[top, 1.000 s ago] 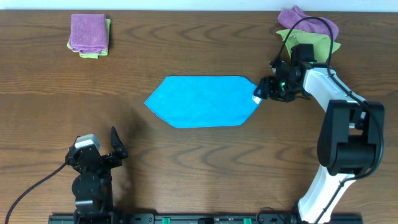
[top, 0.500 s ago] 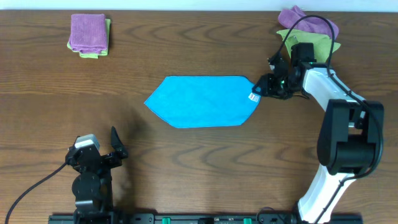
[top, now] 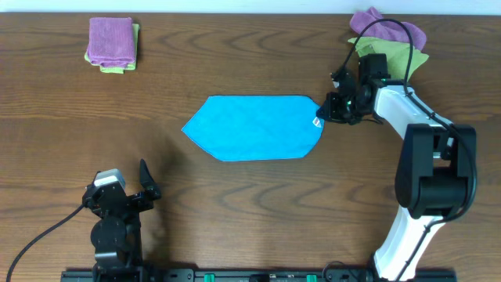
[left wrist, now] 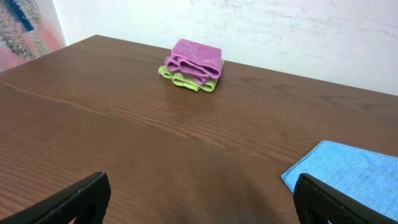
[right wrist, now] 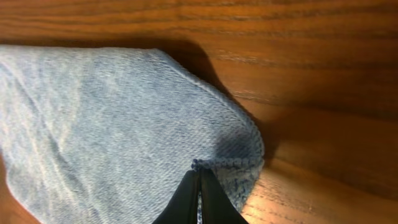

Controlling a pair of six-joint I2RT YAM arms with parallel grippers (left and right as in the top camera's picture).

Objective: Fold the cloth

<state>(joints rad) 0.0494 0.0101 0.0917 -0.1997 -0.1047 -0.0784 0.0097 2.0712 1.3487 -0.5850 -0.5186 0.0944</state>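
Overhead, right tool [top: 329,114] clamps the cloth [top: 254,127] beside its white tag [top: 318,122], writing unreadable.

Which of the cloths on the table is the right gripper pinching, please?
The sky-blue cloth mid-table: the right gripper is shut on its tagged corner. The purple-and-green stack and heap lie untouched.

The cloth [right wrist: 124,118] is seen spread over the wooden table [right wrist: 311,62], and a dark shadow is cast on the wood beyond its rounded, stitched corner. The right gripper [right wrist: 199,182] is closed at the hem, its dark fingers [right wrist: 188,202] pressed together with a thin sliver of blue caught between them.
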